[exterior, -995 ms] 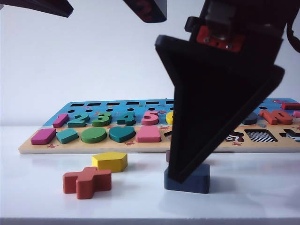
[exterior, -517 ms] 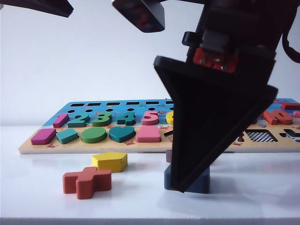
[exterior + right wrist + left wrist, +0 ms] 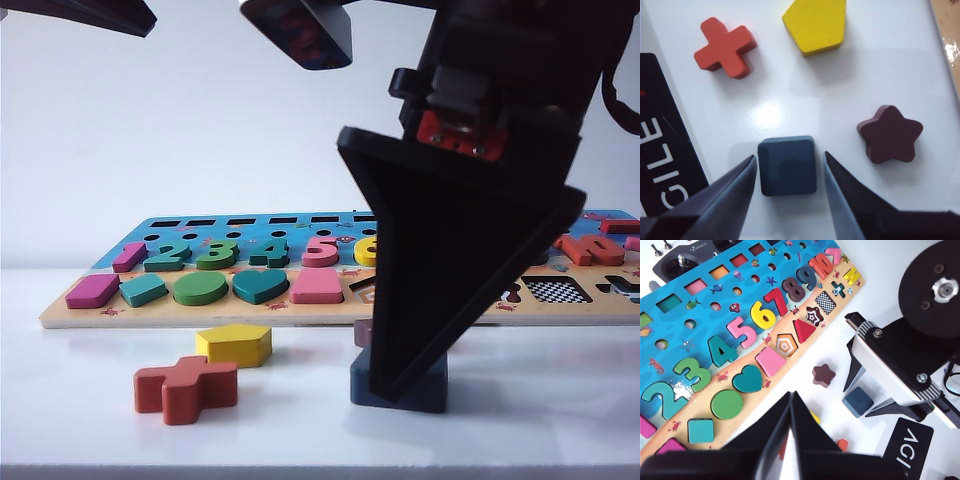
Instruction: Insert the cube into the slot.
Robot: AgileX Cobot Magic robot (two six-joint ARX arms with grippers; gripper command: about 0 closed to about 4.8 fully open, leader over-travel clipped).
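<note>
Flat navy-blue rounded-corner wooden cube (image 3: 787, 165) lying on glossy white table (image 3: 890, 65), straddled by right gripper (image 3: 788, 172), jaws apart, not yet clamping. Checkerboard square slot (image 3: 825, 302) sitting empty in painted wooden puzzle board (image 3: 700, 315). Left gripper (image 3: 790, 412) hovering above board edge, jaws pressed together.

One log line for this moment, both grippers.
right gripper: open, straddling flat navy-blue square block on white table | left gripper: shut, empty, raised | checkerboard square slot: empty

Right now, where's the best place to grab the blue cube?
Grip the cube across its two straight opposite side faces, coming from above: it lies flat on the table, and the right tool already straddles those faces, fingers either side.
</note>
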